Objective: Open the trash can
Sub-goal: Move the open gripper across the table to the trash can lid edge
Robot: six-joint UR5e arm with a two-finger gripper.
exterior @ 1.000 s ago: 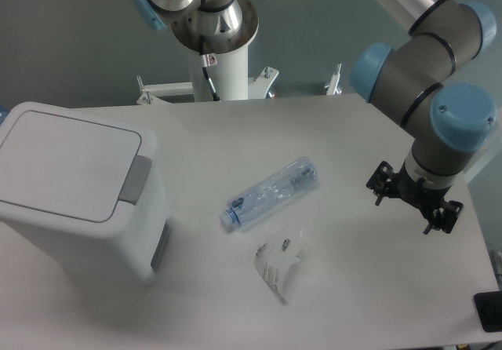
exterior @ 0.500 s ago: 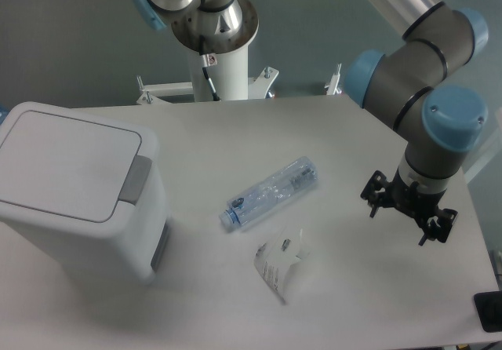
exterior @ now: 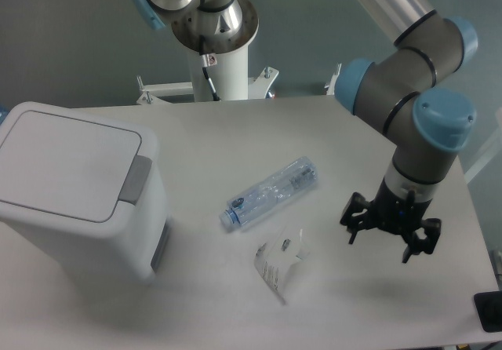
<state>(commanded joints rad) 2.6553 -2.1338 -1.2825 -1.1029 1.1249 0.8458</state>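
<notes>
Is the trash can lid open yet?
No, the trash can has its flat lid lying closed, and the gripper hangs far off to its right.

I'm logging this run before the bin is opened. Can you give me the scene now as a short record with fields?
trash can: far left of table, upright
lid: shut, flat
latch: grey, on the rim facing the gripper
gripper: open, empty, over the right side of the table, far from the trash can
plastic bottle: lying mid-table
clear wrapper: just in front of the bottle
</notes>
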